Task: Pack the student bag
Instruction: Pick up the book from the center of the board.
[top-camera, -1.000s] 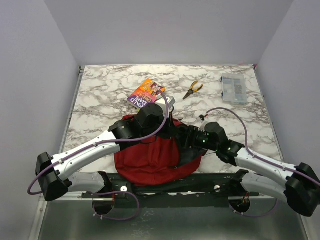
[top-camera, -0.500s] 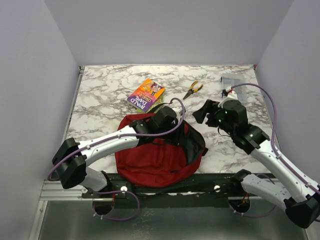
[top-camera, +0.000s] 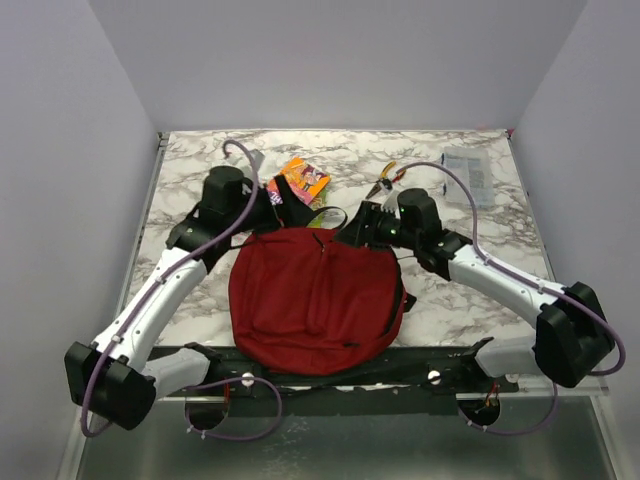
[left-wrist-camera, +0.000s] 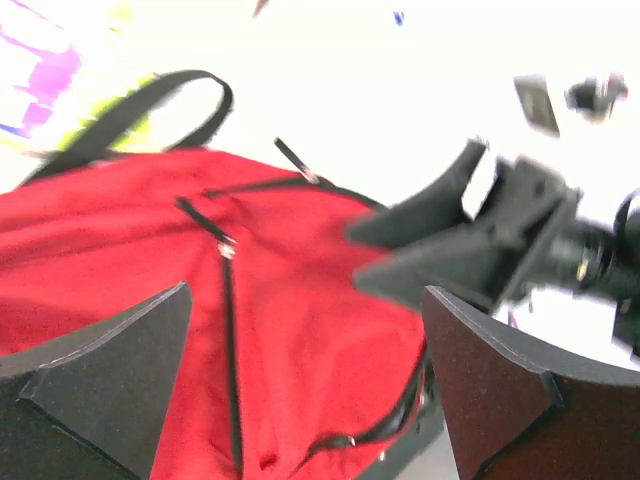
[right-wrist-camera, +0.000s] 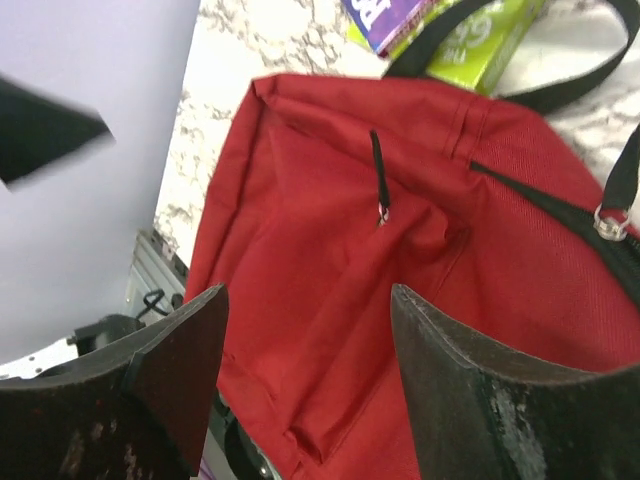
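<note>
Currently, left gripper and right gripper both hang spread and empty near the student bag.

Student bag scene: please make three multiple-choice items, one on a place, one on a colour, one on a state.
1. Where lies the clear box? A) far right corner of the table B) near left corner C) the middle
2. Which colour has the student bag? A) blue B) dark red C) green
3. How is the left gripper? A) shut on a strap B) open and empty C) shut on a book
Key: 1 A, it sits far right; 2 B, red fabric; 3 B, fingers apart, nothing between.
</note>
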